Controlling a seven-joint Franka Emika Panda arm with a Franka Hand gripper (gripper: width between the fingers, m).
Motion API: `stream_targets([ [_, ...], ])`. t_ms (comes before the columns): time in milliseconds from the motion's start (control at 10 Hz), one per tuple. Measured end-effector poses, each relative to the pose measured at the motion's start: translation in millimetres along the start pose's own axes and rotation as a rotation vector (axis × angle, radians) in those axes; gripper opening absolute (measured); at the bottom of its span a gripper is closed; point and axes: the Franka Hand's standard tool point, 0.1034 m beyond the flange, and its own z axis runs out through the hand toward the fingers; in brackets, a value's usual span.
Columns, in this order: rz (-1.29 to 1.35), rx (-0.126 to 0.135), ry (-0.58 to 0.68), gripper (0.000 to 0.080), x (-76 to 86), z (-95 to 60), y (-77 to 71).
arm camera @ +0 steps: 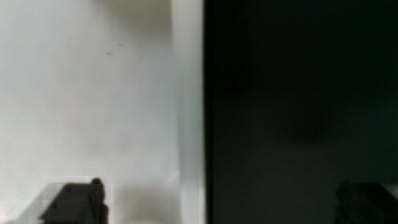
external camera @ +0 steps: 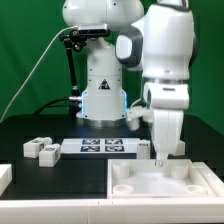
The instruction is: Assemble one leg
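Note:
Two small white legs (external camera: 34,148) (external camera: 49,153) with black-and-white tags lie on the black table at the exterior view's left. My gripper (external camera: 161,150) hangs low over the back edge of the large white tray (external camera: 170,187), far from those legs. In the wrist view my gripper (arm camera: 219,205) is open and empty. Its two dark fingertips (arm camera: 75,203) stand wide apart. One is over the tray's white surface (arm camera: 89,100) and the other over the dark table. No leg shows in the wrist view.
The marker board (external camera: 105,147) lies between the legs and the tray. Another small white tagged part (external camera: 134,117) sits at the marker board's right end. A white piece (external camera: 4,178) shows at the exterior view's left edge.

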Motion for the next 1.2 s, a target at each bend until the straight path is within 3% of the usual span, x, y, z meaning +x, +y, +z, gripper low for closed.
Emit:
stream_targets([
  [100,0.034,-0.010,-0.001,0.0649,3.0,-15.8,-11.6],
  [200,0.073,-0.005,-0.011,0.0649,5.2,-27.7,-26.4],
  [300,0.097,-0.004,-0.012,0.0649,6.4,-29.8,-31.1],
  [700,0.263,0.004,-0.011,0.0649,6.0,-26.8,-33.3],
  [900,0.580,0.011,0.008,0.0649,17.5,-20.6,-64.2],
  [1200,0.958,0.044,0.002,0.0649,38.4,-14.0,-95.3],
])
